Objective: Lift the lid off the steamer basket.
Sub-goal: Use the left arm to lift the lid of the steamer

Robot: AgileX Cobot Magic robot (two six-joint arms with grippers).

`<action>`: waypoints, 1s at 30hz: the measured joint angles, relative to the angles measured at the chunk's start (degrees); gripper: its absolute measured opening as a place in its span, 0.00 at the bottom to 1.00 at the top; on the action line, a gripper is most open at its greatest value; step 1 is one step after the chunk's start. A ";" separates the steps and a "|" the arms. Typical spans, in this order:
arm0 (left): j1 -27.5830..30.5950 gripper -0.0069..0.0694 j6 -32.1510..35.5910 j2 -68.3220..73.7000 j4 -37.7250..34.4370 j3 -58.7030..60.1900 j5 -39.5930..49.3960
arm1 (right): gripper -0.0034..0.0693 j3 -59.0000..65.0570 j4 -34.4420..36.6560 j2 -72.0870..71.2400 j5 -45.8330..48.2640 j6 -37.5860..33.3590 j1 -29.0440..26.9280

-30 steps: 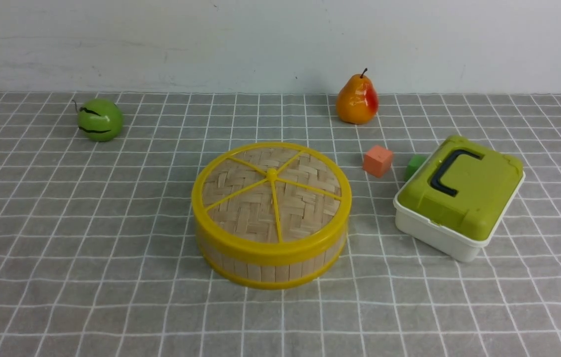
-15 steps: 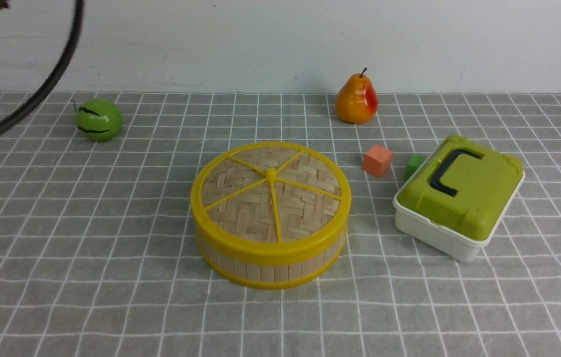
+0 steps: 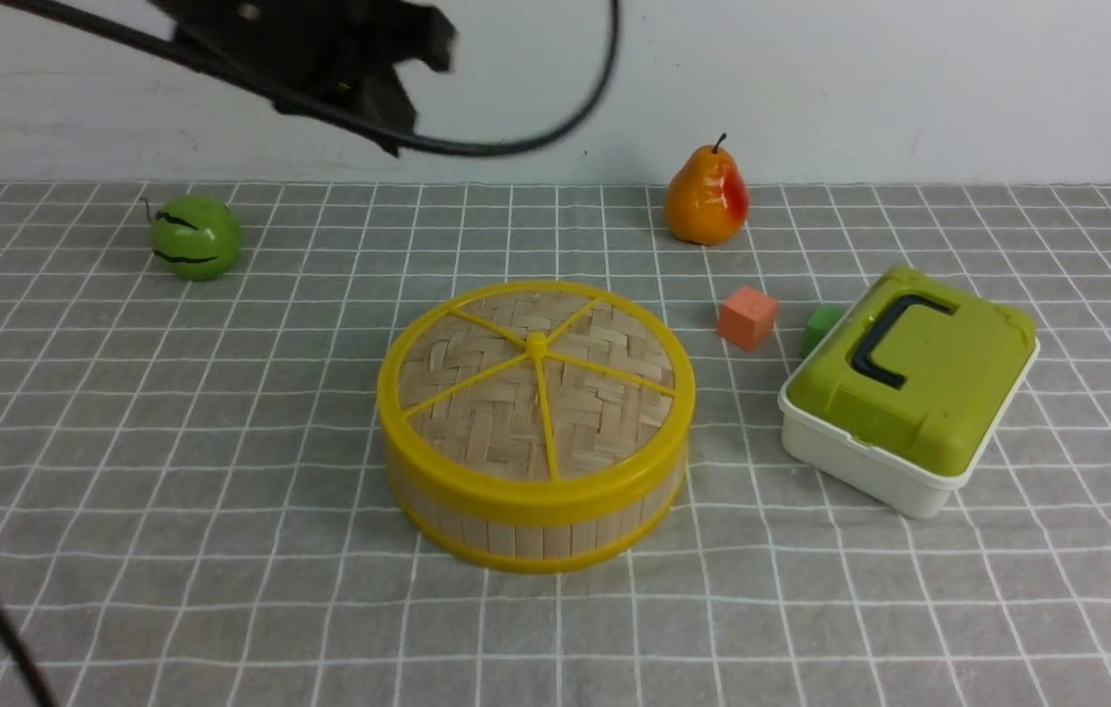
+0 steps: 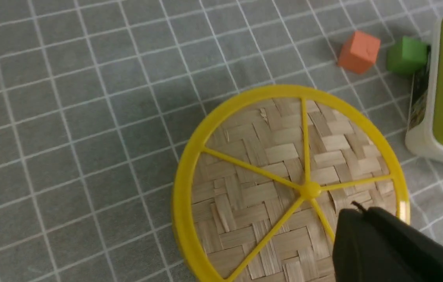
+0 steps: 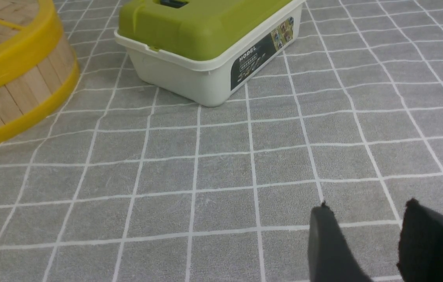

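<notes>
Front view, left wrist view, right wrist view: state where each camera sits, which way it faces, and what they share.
Front view: between the arms, facing forward over the lid toward the wall; left arm blurred at top.
Left wrist view: above, looking down on the lid; both left pincer fingers show, shut together.
Right wrist view: low over the cloth, facing the green-lidded box; right pincer open.
Shared: all three show lid and box.

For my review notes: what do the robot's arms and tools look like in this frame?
All black. The left arm is a blurred dark bulk with a thin black cable looping from it. The right tool has two flat, tapered matte fingers with slightly fuzzy tips. No markings or labels are visible.
</notes>
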 joint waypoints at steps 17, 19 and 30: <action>-11.56 0.52 -8.22 12.68 16.45 -3.33 0.57 | 0.38 0.00 0.00 0.00 0.00 0.00 0.00; -11.56 0.56 -8.33 13.81 15.74 -3.33 0.63 | 0.38 0.00 0.00 0.00 0.00 0.00 0.00; -11.59 0.56 -8.33 17.21 14.92 -3.33 -0.68 | 0.38 0.00 0.00 0.00 0.00 0.00 0.00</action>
